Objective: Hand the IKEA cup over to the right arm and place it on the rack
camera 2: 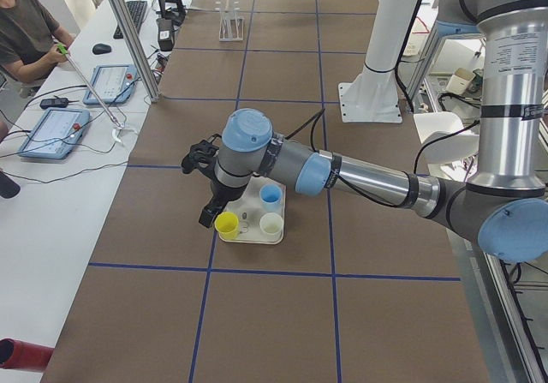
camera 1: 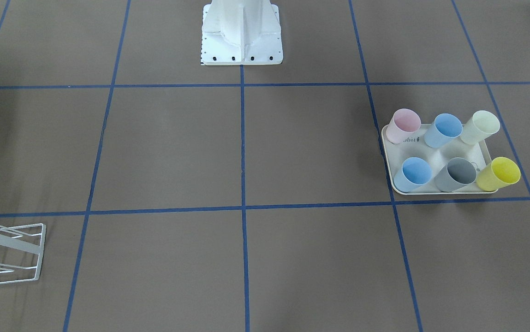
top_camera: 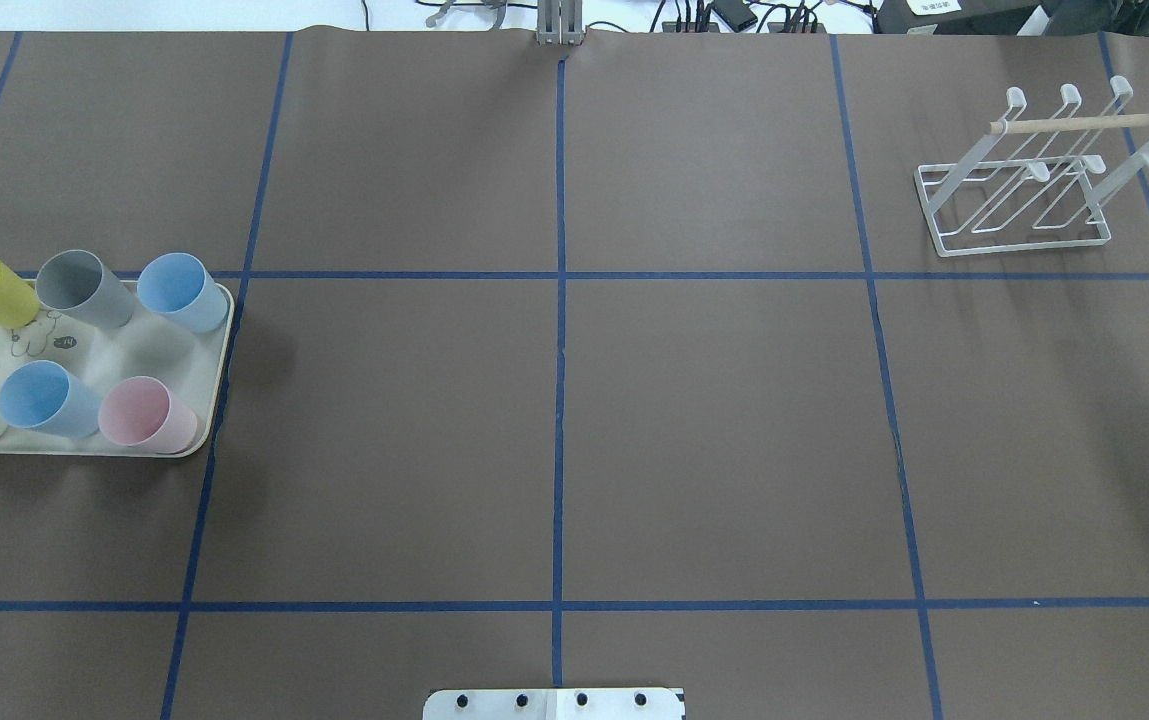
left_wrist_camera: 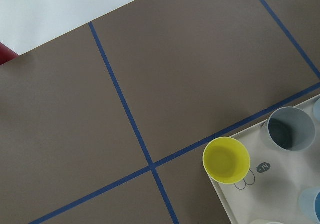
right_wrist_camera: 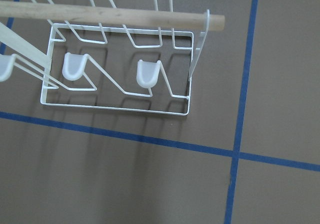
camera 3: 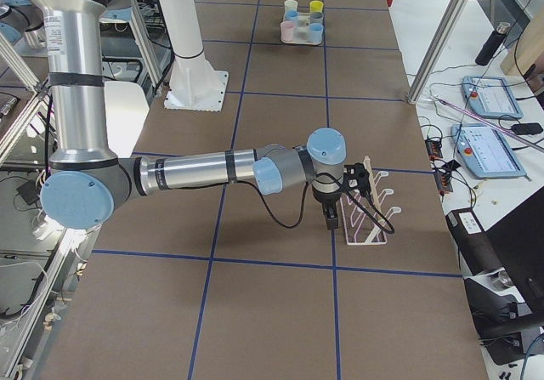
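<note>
Yellow cup on tray near left tool; right tool beside rack; cannot tell either tool's spread

Six cups on a tray, left on the table; rack well apart, far right.

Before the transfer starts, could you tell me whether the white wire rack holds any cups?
Empty: every prong of the white wire rack is bare in the overhead and wrist views.
</note>
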Tool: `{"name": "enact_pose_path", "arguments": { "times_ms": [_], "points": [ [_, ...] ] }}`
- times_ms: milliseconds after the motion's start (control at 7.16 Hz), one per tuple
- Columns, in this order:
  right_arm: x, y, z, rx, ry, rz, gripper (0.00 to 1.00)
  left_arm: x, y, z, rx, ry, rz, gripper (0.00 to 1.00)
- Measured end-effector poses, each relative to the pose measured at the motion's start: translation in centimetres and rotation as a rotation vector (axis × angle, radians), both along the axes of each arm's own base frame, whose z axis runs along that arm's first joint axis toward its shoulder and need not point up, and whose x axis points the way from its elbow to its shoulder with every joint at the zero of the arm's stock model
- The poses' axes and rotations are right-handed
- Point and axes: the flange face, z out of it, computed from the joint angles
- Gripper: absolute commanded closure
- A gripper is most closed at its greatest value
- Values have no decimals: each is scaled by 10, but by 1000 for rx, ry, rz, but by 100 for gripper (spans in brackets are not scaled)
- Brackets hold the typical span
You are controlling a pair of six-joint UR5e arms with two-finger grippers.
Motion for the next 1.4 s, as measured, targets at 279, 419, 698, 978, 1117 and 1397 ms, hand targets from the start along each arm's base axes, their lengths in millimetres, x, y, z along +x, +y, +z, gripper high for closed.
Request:
{"name": "enact_pose_path", "arguments": {
  "times_ms": [279,419,698,978,1117,1397],
  "points": [
    [0,1,2,-6,1,0,0,1,-1,-1,5,0,2,1],
    [0,2,5,-15,0,0,0,2,-1,-1,6,1,3,1],
    [1,6,11,-36,-6,0,0,6,0,4,-5,1,11,1],
    [1,11,14,-44,-23,-6,0,28,7,29,-52,11,63,1],
    [0,13,15,-44,-26,-7,0,42,9,37,-69,14,93,1],
    [0,15,19,-49,-28,-9,0,67,8,55,-105,14,146,1]
  ]
}}
